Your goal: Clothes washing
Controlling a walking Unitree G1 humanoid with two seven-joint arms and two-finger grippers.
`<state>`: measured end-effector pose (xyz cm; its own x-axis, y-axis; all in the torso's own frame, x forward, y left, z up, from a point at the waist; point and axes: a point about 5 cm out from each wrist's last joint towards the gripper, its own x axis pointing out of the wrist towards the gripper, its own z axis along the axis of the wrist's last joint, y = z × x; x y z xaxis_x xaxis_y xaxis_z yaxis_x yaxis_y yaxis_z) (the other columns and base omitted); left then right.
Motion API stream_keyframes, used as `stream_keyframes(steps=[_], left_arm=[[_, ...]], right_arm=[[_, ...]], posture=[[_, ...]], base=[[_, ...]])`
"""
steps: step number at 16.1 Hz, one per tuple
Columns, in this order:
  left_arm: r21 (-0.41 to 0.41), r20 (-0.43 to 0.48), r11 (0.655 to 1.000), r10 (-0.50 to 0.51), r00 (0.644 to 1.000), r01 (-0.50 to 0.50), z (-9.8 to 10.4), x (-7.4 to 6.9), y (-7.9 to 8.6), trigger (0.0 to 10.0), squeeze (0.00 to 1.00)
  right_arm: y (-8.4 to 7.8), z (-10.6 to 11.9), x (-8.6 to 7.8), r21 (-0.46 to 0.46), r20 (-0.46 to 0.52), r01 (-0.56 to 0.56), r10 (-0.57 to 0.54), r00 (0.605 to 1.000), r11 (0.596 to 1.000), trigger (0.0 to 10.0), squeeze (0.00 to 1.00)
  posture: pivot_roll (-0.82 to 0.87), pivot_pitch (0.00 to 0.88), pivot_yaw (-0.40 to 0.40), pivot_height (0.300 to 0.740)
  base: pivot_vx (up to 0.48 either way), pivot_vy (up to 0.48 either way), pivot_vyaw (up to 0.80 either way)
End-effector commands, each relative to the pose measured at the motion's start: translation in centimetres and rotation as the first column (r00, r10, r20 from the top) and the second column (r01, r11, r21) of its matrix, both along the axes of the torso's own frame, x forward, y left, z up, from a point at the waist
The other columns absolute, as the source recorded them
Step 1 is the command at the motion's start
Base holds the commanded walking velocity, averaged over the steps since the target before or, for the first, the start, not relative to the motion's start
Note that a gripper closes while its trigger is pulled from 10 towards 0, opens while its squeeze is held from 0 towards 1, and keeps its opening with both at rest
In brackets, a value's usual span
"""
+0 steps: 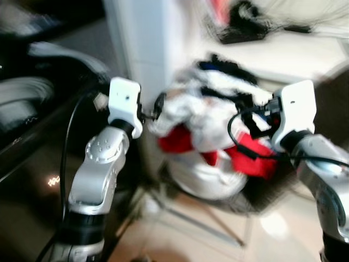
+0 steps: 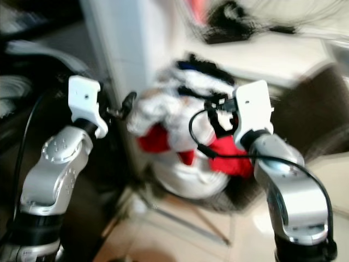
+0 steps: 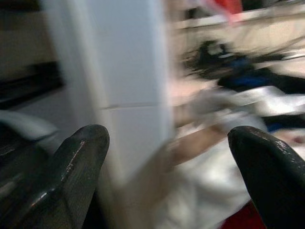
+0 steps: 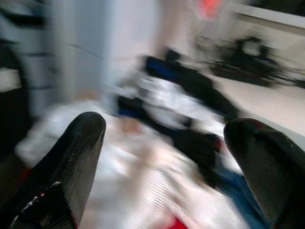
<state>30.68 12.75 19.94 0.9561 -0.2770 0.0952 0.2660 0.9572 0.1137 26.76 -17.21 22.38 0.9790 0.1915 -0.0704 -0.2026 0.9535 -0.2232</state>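
Roughly level, both grippers flank the laundry pile (image 1: 210,131) heaped in a dark basket (image 1: 210,183): left gripper (image 3: 167,157) has fingers spread apart just beside the pile's white-pillar side, right gripper (image 4: 162,162) is likewise spread wide, pointing straight over the white, black and blue clothes. Pile lies between them, right one seems nearer; heavy blur, no writing or labels readable.

Home laundry corner — heaped clothes basket (image 1: 210,183), white pillar (image 1: 139,49), tiled floor (image 1: 185,240)
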Motion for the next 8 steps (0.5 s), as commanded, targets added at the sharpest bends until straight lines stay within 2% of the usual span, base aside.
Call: stream_keyframes(steps=[1, 4, 8], left_arm=[[0.007, 0.007, 1.0, 0.012, 1.0, -0.012, 0.28, -0.05, 0.3, 10.0, 0.0], [0.01, 0.005, 1.0, 0.006, 1.0, -0.006, 0.27, -0.07, 0.19, 10.0, 0.0], [0.009, 0.002, 1.0, -0.007, 1.0, 0.007, 0.25, -0.03, -0.02, 10.0, 0.0]], right_arm=[[0.26, 0.42, 0.04, 0.004, 0.019, -0.017, 0.017, 1.0, 1.0, 10.0, 0.0], [0.22, 0.47, 0.04, -0.003, 0.026, -0.015, 0.015, 1.0, 1.0, 10.0, 0.0], [-0.18, 0.51, 0.08, 0.021, 0.03, 0.022, -0.023, 0.999, 1.0, 10.0, 0.0]], posture=[[-0.01, 0.0, 0.03, 0.74], [-0.01, 0.0, 0.033, 0.74], [-0.02, 0.0, 0.039, 0.74]], base=[[0.319, 0.0, 0.8], [0.321, 0.0, 0.8], [0.318, 0.0, 0.0]])
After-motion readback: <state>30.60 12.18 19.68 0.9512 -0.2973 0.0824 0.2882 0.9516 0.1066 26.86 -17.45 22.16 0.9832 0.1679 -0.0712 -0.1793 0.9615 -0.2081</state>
